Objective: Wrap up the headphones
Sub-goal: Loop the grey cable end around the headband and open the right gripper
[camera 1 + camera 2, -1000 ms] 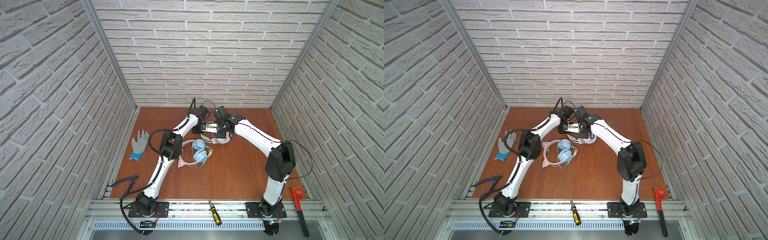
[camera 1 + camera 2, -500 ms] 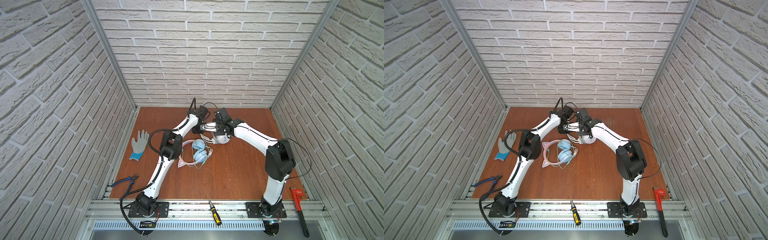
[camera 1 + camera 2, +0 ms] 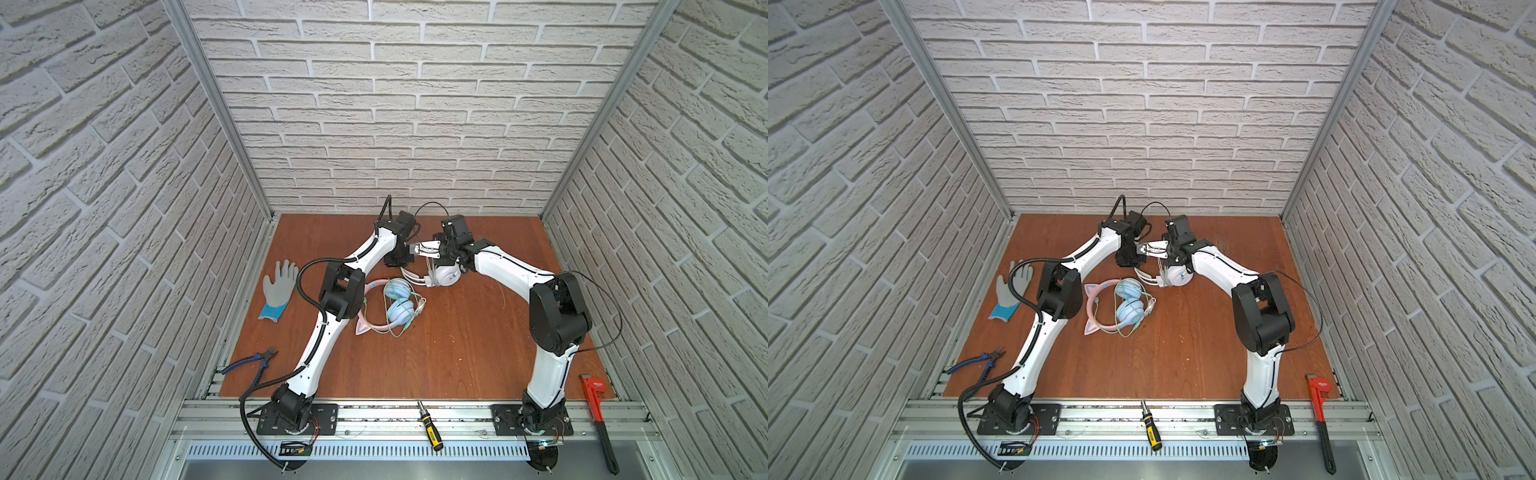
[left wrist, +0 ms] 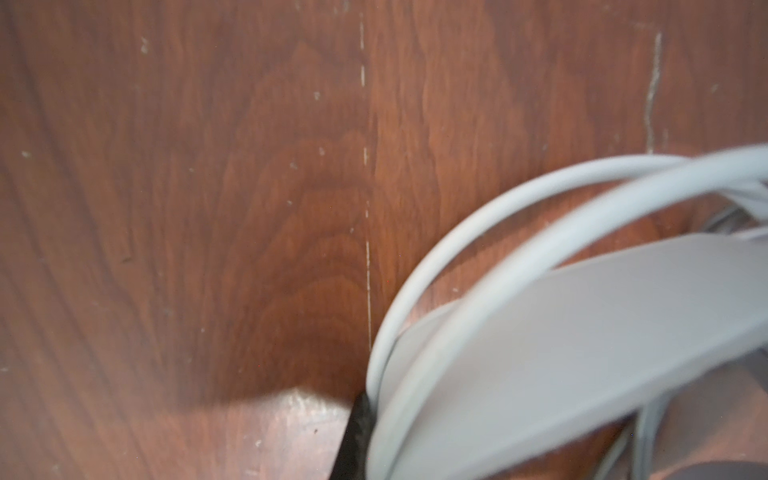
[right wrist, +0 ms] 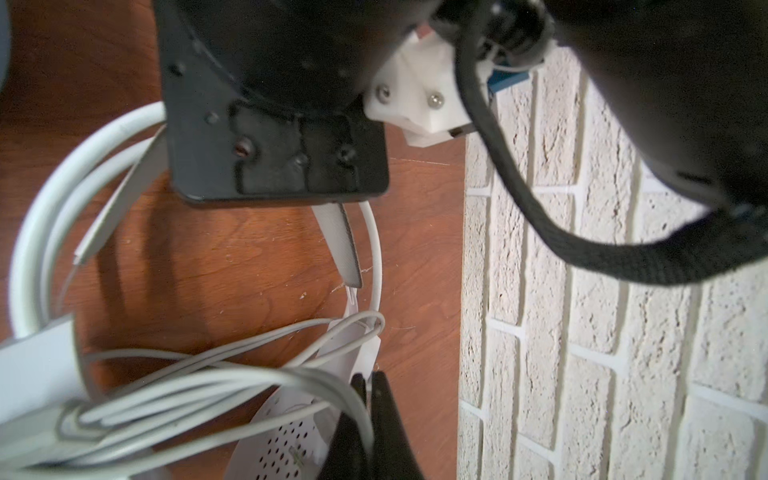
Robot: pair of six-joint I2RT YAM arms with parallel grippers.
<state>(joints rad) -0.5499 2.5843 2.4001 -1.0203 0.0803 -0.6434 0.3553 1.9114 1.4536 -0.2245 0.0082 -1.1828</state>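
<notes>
The white headphones lie near the back of the wooden table, their white cable hanging in several loose loops over an ear cup. My left gripper is shut on the white headband, with one black finger showing beside it. Just to its right, my right gripper is shut on strands of the white cable above the perforated cup. The pink cat-ear headphones, with blue cups and green cable, lie apart in front.
A grey glove and blue pliers lie at the left. On the front rail are a screwdriver and a red pipe wrench. The back brick wall stands close behind both grippers.
My right gripper has shifted slightly right, away from the left gripper, carrying the white cable. The left arm has stayed where it was.
</notes>
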